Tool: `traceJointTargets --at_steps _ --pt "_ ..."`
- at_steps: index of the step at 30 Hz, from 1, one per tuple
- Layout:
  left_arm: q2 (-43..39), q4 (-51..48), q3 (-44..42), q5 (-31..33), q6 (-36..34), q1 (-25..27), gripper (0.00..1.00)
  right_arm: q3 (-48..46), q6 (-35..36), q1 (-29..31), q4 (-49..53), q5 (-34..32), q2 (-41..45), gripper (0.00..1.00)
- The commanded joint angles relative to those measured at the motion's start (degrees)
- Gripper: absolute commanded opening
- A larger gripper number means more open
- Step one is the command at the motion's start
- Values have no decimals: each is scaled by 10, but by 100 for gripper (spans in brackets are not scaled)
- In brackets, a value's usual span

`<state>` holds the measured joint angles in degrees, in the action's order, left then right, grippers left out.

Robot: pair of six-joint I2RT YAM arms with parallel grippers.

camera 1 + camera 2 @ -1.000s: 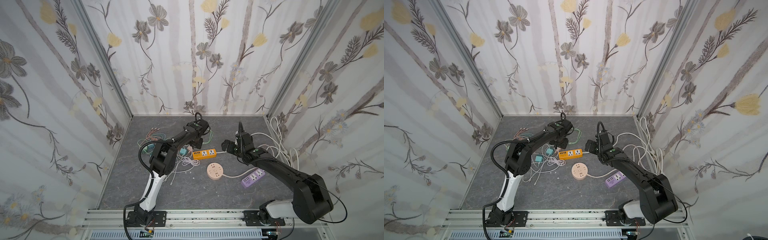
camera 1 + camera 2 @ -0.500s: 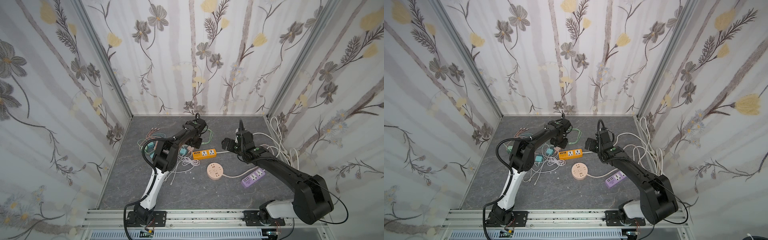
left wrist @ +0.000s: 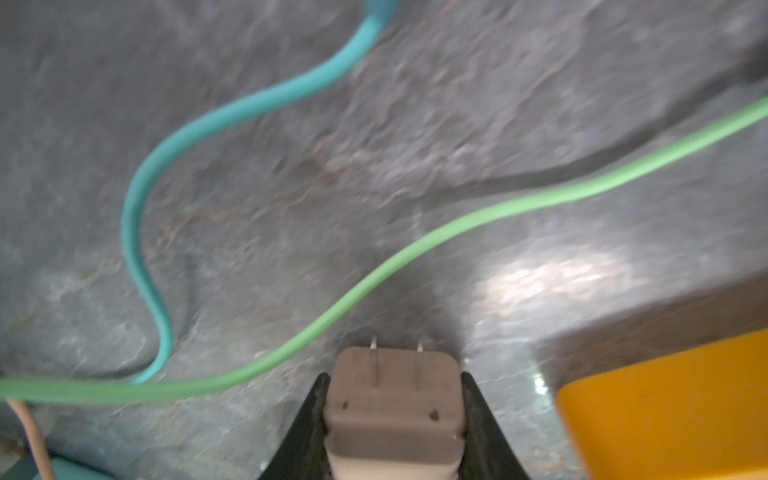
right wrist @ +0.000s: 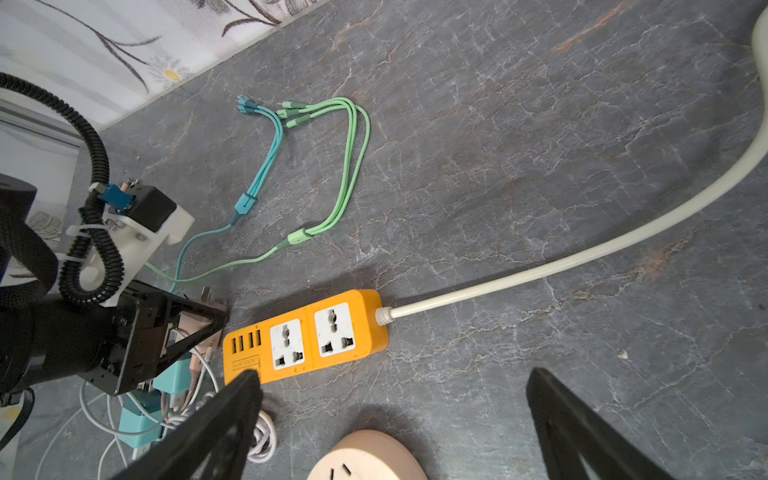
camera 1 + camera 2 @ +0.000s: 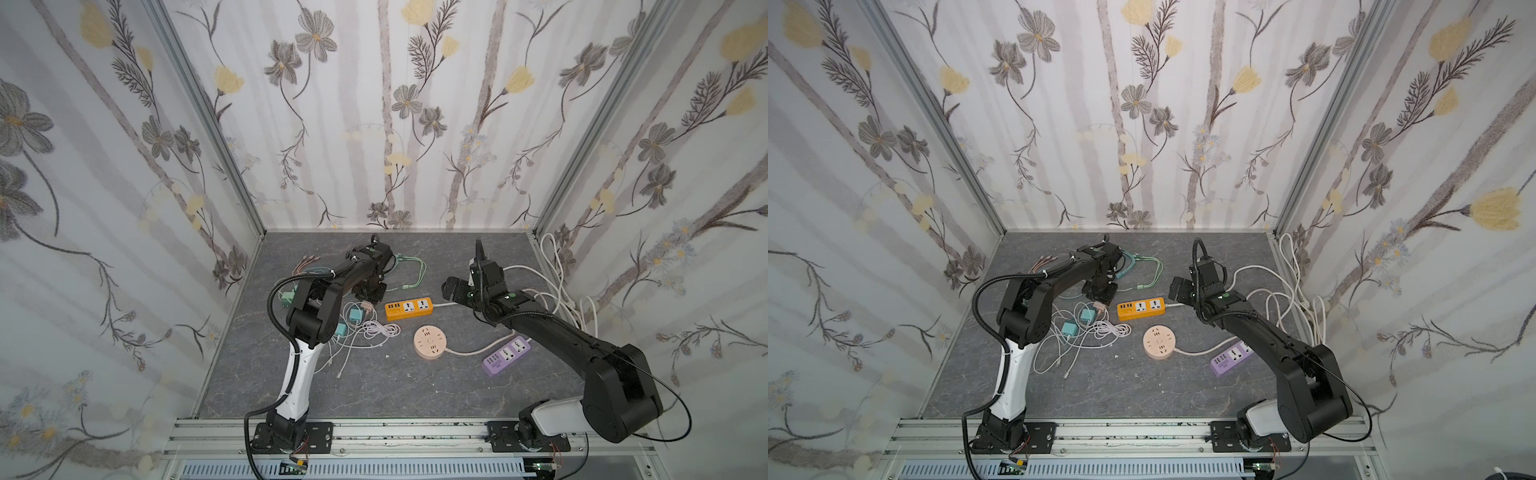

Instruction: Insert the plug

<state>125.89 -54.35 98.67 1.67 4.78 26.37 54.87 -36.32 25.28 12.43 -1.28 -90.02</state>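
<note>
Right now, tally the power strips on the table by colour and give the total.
Orange strip: 1
Peach round strip: 1
Purple strip: 1
Total: 3

I count two claws of my own: the left claw (image 3: 395,379) and the right claw (image 4: 392,376). Three socket units lie on the grey stone-patterned bench (image 5: 374,386): one orange rectangular power strip (image 5: 409,308), one purple rectangular power strip (image 5: 507,355) and one round peach socket hub (image 5: 431,343). The orange one shows two outlets and four USB slots. One taupe plastic plug (image 3: 392,409) has two flat prongs. There is one teal split cable (image 4: 244,203) and one green split cable (image 4: 300,237). I can count two teal square charger blocks (image 5: 1088,314) for certain. The thin white wires (image 5: 1100,330) are too tangled to count.
</note>
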Motion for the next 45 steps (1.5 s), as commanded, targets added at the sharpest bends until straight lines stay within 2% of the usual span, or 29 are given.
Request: traceJointTargets --at_steps 1,4,8,14,20,22,26,33,39,41,43,45 --pt "-50 50 -56 3 16 -29 19 12 8 5 -8 20 -8 99" --pt "-103 72 -95 -23 42 -58 10 19 14 16 -15 27 -12 99" --pt "-177 95 -110 -78 89 -59 0 30 29 39 -41 49 -16 99" --pt "-263 138 -92 -90 165 -38 0 55 72 88 -100 105 -35 99" --pt "-330 250 -105 -163 240 -32 0 76 114 138 -164 162 -65 99" --pt "-361 303 -129 -159 249 -32 0 83 116 149 -183 186 -75 99" --pt "-426 390 -190 -99 235 -33 0 89 138 172 -225 221 -90 98" --pt "-438 343 -162 -102 221 -45 0 79 220 188 -319 276 -111 94" --pt "-446 330 -167 -116 222 -48 0 125 244 189 -355 213 -152 77" --pt "-447 327 -166 -120 222 -52 0 154 248 189 -347 202 -171 68" --pt "-445 322 -162 -119 222 -57 0 173 253 189 -338 201 -179 49" --pt "-441 309 -158 -107 220 -61 0 176 259 190 -334 200 -174 24"
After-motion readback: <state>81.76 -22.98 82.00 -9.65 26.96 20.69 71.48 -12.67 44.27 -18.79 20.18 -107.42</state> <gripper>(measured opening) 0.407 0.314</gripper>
